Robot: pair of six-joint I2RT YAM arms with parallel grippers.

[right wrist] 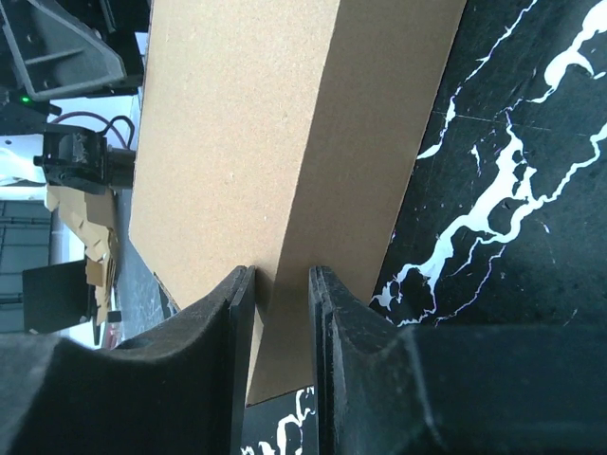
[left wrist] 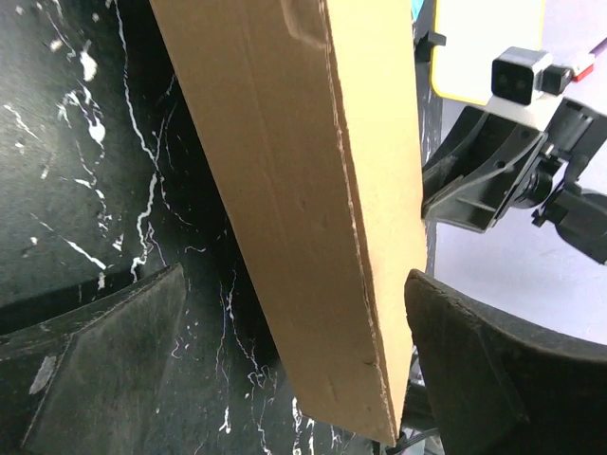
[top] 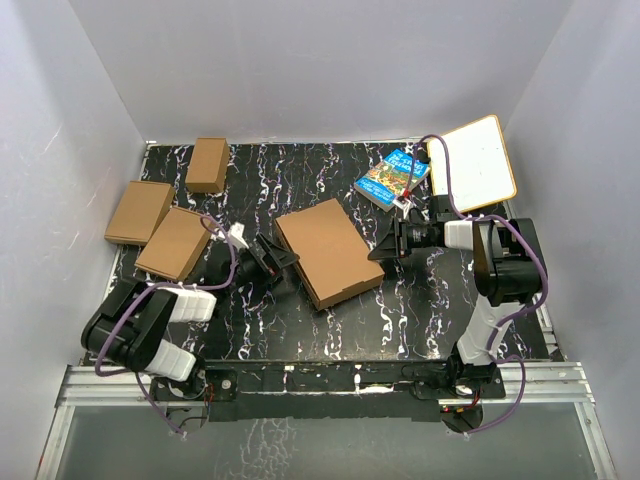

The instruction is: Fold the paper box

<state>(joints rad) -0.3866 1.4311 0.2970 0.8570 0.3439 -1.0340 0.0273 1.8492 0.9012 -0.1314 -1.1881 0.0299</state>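
Two grippers are set at the paper box (top: 328, 252), centred on the table (top: 420, 310).
The left gripper (left wrist: 292, 275) is spread wide; the right gripper (right wrist: 280, 275) is narrowed at its edge, hold unclear; corners should be pressed square.

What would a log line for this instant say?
box: folded, lying flat | left gripper: open, straddling box edge | right gripper: pinching box edge

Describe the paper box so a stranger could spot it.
Start at the black marbled table and look to its middle. The paper box lies there. It is the largest brown piece; the smaller boxes cluster at the left.
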